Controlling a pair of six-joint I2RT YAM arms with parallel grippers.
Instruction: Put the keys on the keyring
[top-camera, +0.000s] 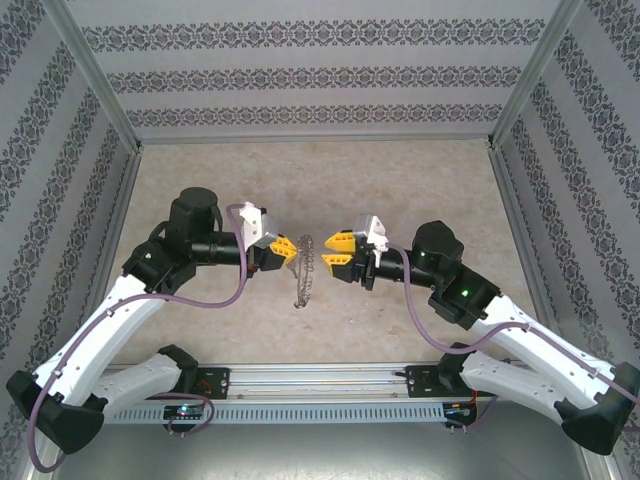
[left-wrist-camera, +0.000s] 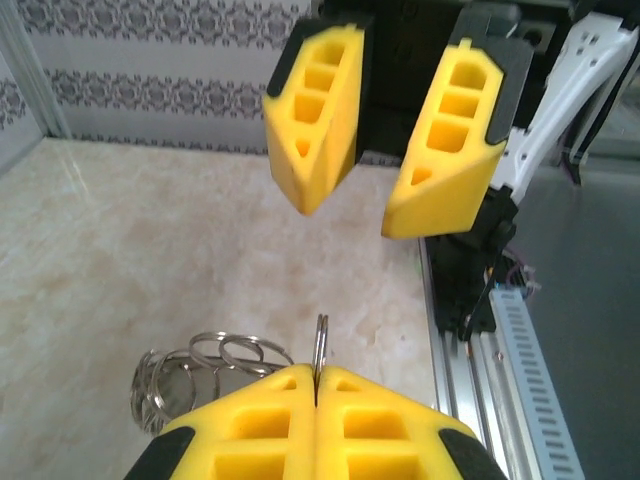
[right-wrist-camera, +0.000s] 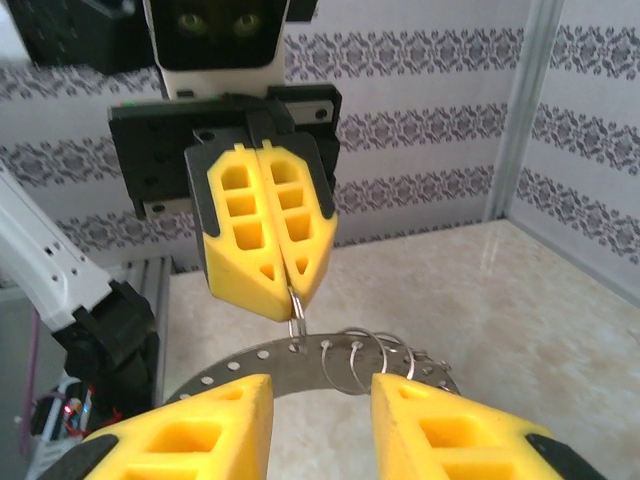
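Hanging from the clenched left hand (top-camera: 290, 250), the keyring (top-camera: 305, 270) is pinched by one small edge loop (right-wrist-camera: 296, 305). Opposite, the right hand (top-camera: 330, 253) faces it, fingers spread, both raised over the marbled bench (top-camera: 400, 180) inside patterned walls (top-camera: 320, 80).
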